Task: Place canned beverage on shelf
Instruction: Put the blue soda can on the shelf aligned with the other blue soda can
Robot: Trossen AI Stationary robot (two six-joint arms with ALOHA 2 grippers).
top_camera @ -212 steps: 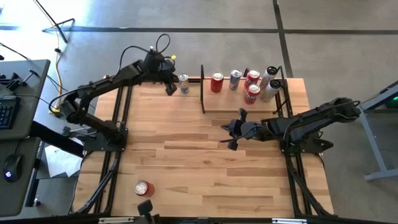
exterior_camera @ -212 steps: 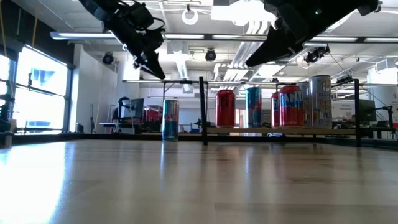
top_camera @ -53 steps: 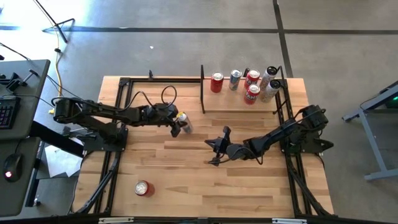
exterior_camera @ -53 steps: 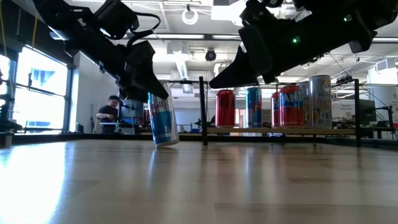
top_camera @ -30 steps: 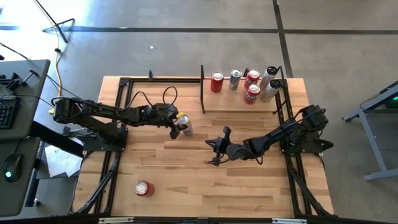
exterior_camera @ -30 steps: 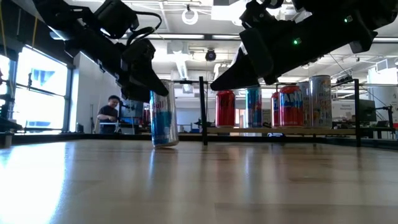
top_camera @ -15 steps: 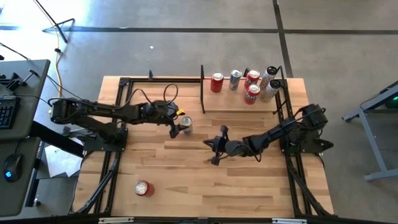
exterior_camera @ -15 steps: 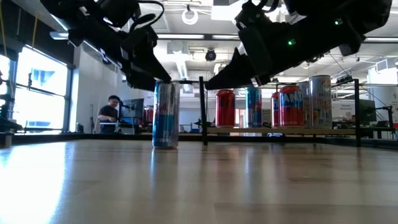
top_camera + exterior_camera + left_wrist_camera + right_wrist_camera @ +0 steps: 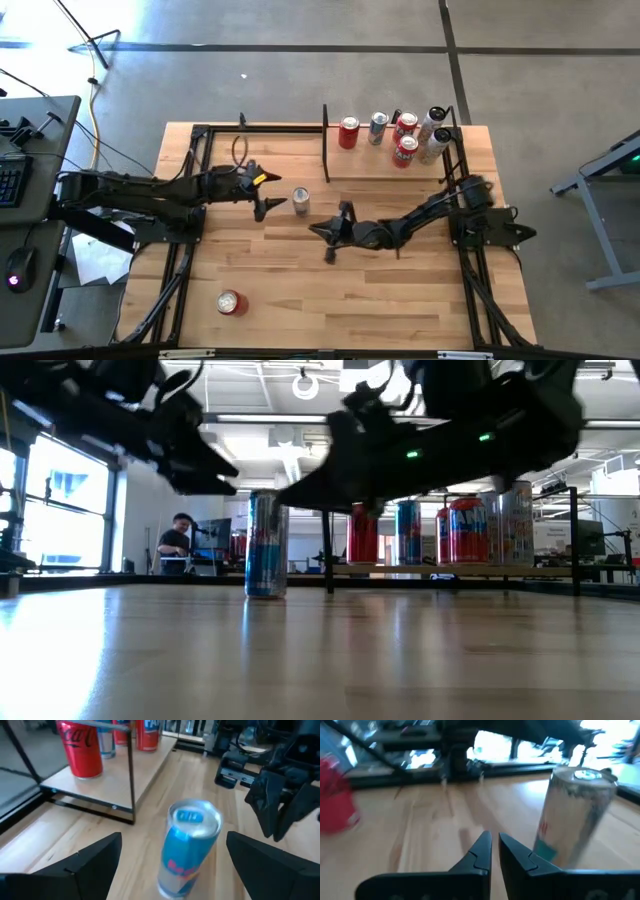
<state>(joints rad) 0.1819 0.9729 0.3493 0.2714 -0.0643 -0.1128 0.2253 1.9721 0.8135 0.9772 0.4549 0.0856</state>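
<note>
Apparently mid-handover, the blue can (image 9: 300, 200) is standing free at frame centre; the left gripper (image 9: 265, 199) is gaping beside it, the right gripper (image 9: 322, 238) staying nearly clenched, empty.

Six cans on the shelf (image 9: 370, 165), two cans on the table (image 9: 330, 290), two arms.

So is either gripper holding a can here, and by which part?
Nothing is held. The left gripper is open beside the blue can, which stands free; the right gripper is nearly shut and empty.
</note>
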